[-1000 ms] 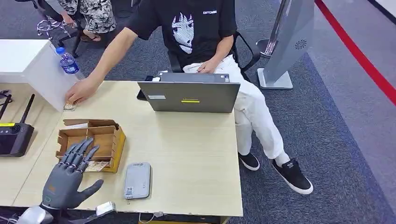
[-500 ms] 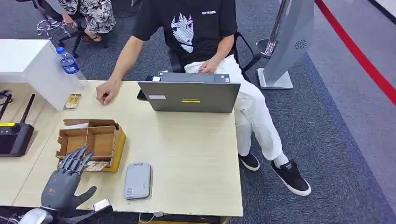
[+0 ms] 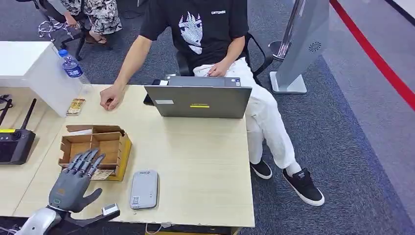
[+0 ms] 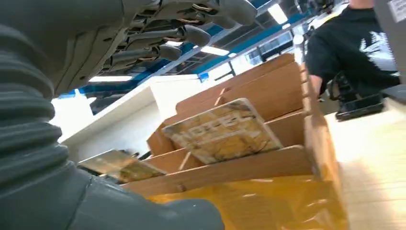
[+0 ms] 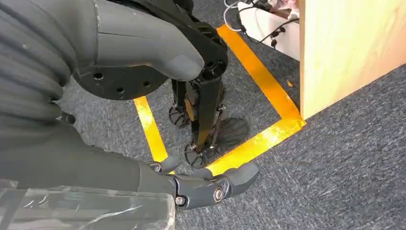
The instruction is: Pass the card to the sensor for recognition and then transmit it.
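A patterned card (image 3: 102, 174) leans in the near end of a cardboard box (image 3: 123, 147) at the table's front left. In the left wrist view this card (image 4: 222, 130) rests tilted on a box divider (image 4: 249, 165), with a second card (image 4: 119, 165) lower beside it. My left hand (image 3: 74, 182) hovers open over the box's near edge, its fingers (image 4: 191, 34) spread above the card and holding nothing. The grey card sensor (image 3: 144, 189) lies flat just right of the box. My right hand (image 5: 143, 48) hangs beside the table over the floor, holding nothing.
A person sits behind a grey laptop (image 3: 198, 101), one fist (image 3: 111, 100) resting on the table. Another card (image 3: 76, 106) lies by a white box (image 3: 29, 68) with a water bottle (image 3: 72, 64). A black remote controller (image 3: 14, 145) sits at the left.
The person's hand let go of the card by the white box and drew back to the laptop's left. My left hand dipped back, then came forward over the box's near edge again.
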You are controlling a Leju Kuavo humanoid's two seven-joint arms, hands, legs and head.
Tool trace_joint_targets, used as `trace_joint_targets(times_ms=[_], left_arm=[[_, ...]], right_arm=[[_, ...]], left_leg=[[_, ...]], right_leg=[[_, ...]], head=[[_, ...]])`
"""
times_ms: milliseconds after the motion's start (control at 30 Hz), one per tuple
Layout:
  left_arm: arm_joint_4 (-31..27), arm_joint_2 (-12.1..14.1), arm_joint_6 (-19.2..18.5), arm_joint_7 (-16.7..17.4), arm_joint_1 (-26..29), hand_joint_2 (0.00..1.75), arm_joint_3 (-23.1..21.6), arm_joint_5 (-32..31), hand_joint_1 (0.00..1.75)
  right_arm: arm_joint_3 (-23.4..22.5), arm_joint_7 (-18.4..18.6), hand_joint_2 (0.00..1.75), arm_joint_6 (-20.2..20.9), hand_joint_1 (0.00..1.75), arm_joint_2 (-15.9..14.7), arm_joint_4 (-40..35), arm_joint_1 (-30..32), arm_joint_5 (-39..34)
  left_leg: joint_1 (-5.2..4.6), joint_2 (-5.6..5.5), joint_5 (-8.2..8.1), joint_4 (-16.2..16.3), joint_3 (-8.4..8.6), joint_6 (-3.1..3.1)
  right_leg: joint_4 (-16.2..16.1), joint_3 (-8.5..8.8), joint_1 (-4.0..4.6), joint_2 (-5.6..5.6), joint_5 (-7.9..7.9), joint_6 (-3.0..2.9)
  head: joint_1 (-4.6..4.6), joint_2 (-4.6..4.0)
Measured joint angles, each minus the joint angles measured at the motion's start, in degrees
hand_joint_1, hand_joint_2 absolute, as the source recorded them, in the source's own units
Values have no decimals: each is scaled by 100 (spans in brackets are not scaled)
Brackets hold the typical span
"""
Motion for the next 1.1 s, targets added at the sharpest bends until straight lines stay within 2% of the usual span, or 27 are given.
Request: trace_joint_targets(times_ms=[300,333,367,633,1100], left_arm=[[72,-70,-24,-70,-65,175,-68,20,0],[72,-74,-26,-70,-67,175,-74,24,98],[74,-77,-39,-72,-70,175,-85,31,175],[92,-74,-175,-96,-80,175,-111,118,175],[122,-74,-175,-96,-121,175,-111,135,175]], right_arm=[[0,-31,175,-13,0,-50,127,-1,7],[0,-33,175,-13,0,-50,133,-1,7],[0,-33,175,-13,0,-52,138,-1,7],[0,-33,175,-11,0,-59,168,0,-4],[0,-24,175,-9,0,-61,168,1,-2]], left_leg=[[1,0,0,0,1,0],[1,0,0,0,1,0],[1,0,0,0,1,0],[0,0,0,0,0,0],[1,1,0,0,1,0]], right_leg=[[0,-1,0,1,0,0],[0,-1,0,1,0,0],[0,-1,0,1,0,0],[0,-1,0,1,0,0],[0,-1,0,1,0,0]], head=[[0,0],[0,0],[0,0],[0,0],[0,0]])
